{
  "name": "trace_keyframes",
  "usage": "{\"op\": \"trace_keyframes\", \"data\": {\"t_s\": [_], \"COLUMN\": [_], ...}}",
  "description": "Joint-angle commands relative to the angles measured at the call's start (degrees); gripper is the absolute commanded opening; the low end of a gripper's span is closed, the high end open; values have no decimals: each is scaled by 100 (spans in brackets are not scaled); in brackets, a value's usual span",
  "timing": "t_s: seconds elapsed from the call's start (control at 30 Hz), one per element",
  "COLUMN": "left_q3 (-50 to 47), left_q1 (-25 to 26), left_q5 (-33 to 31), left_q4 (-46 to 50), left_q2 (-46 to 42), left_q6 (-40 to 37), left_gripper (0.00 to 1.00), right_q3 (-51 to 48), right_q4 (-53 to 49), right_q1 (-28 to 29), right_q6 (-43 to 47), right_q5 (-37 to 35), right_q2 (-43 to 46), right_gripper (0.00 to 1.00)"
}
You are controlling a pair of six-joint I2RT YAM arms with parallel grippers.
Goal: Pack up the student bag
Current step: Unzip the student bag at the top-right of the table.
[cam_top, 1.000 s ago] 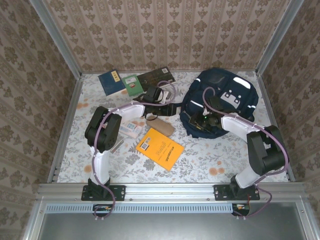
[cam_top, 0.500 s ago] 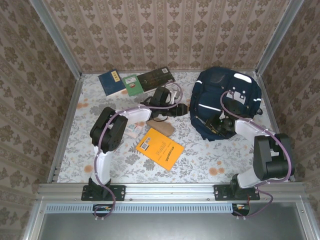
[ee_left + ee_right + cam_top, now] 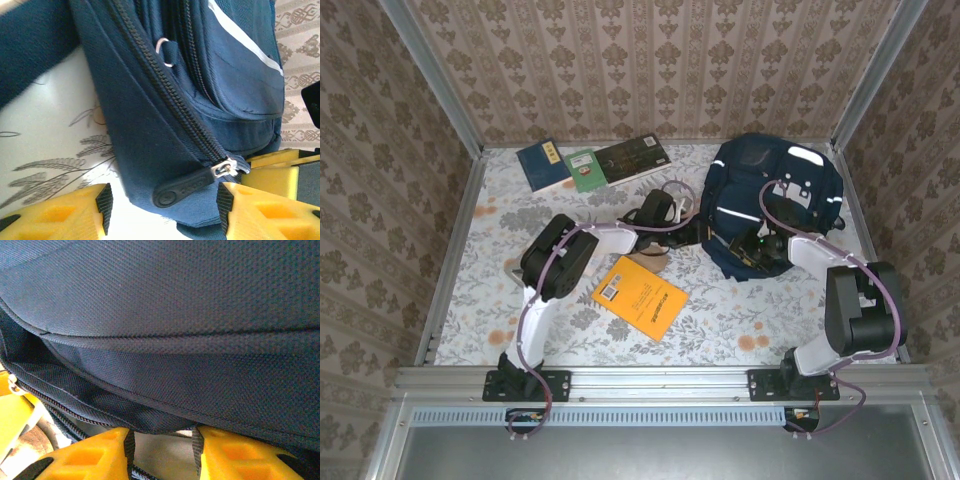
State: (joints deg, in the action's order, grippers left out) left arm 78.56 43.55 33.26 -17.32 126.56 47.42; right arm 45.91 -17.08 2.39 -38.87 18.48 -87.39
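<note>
- On the large navy-blue fabric student bag (image 3: 750,165), the dark oval zipper pull (image 3: 185,187) lay crosswise between the open jaws of my left gripper (image 3: 163,202).
- My right gripper (image 3: 162,440) was at the bag's edge, jaws narrow.

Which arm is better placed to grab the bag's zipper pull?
Left. The left gripper, open, straddles the zipper pull on the bag; the right gripper is against plain fabric.
</note>
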Motion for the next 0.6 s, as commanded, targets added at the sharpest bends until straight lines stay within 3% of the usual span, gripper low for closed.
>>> {"op": "trace_keyframes", "data": {"t_s": [0.0, 0.57], "left_q3": [114, -94], "left_q1": [55, 83], "left_q5": [155, 234], "left_q4": [-344, -879], "left_q2": [210, -39], "left_q6": [365, 721], "left_gripper": [59, 49], "right_q3": [107, 107], "right_q4": [-186, -169], "right_q1": [16, 13], "right_q6": [142, 187], "right_q5": [-20, -15], "right_q2": [-164, -208], "right_gripper": [40, 40]}}
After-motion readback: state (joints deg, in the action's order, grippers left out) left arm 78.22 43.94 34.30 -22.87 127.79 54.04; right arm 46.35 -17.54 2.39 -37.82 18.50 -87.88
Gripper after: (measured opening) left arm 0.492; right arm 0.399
